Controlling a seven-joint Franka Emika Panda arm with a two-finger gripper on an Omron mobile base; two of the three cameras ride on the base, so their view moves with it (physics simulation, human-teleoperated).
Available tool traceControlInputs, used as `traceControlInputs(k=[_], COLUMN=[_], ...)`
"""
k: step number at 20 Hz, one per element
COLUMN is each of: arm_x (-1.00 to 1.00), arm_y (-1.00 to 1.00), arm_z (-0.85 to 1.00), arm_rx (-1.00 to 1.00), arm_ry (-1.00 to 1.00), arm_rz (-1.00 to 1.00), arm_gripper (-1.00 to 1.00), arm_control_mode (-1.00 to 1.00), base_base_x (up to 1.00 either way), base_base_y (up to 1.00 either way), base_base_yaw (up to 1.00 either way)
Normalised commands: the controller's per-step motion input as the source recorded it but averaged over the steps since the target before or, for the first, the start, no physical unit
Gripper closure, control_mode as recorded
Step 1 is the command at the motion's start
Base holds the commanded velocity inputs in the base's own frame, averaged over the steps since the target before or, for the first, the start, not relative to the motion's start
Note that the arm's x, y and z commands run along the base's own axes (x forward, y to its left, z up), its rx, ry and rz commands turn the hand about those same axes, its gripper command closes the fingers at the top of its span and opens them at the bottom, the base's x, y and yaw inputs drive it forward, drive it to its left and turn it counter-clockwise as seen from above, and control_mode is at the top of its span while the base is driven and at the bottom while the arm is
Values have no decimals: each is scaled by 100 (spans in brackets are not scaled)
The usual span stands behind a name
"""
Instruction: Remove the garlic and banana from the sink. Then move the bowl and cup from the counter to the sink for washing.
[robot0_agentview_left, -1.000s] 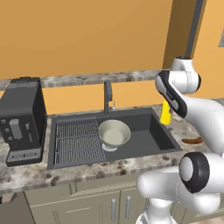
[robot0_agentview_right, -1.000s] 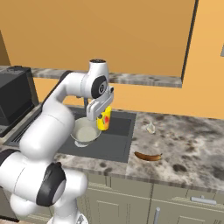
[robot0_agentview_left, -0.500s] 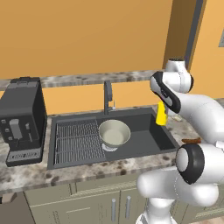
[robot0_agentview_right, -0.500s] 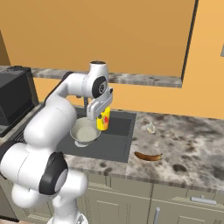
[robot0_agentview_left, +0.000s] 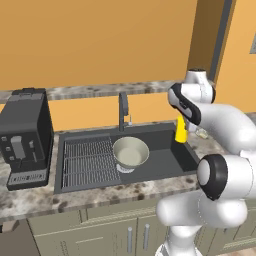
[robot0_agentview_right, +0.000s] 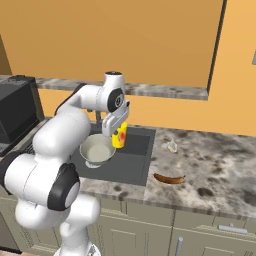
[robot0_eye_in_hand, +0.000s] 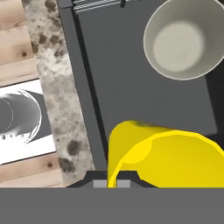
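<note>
Already the bowl sat in the sink, the cup hanging above its right end. Rightward, banana and garlic lay on the counter, cleared out. Handward, fingers pinched the cup's rim for lowering.

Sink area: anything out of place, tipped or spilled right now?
Nothing stands out. The bowl sits upright in the sink; the jaws hold the cup upright above the basin. The banana and garlic lie on the counter, no spills.
</note>
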Motion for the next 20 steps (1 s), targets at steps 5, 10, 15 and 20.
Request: traceControlInputs(k=[5,10,15,20], arm_x=[19,16,12,10], arm_y=[0,0,-1,-3], arm_z=[-14,-13,-15,-13], arm_rx=[0,0,0,0], arm_ry=[0,0,0,0], arm_rz=[3,4,3,2], arm_gripper=[100,100,100,100], arm_control_mode=[-100,-100,-100,-100], base_base_x=[0,0,0,0], base_base_y=[0,0,0,0], base_base_yaw=[0,0,0,0])
